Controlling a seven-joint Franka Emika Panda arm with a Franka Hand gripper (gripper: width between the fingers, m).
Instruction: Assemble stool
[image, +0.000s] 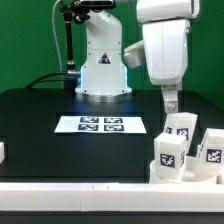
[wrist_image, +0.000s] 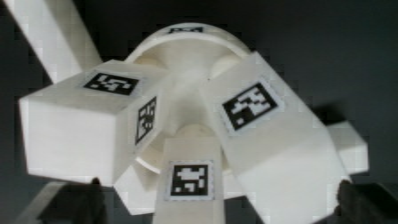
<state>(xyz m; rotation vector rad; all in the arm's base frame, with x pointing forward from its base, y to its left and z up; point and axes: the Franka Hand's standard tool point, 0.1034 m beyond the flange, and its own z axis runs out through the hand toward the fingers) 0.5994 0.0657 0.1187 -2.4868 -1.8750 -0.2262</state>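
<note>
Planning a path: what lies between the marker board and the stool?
Only bare black table, from marker board to stool, in the exterior view.

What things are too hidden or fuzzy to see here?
- Exterior view: the hand is too small to tell open or shut.
- Exterior view: a white piece is cut off by the view's left edge.
- Wrist view: the stool parts are blurred, so their joins are unclear.

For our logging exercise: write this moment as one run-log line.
stool: exterior view's right, three legs up | gripper: just above it, open | marker board: lying flat
</note>
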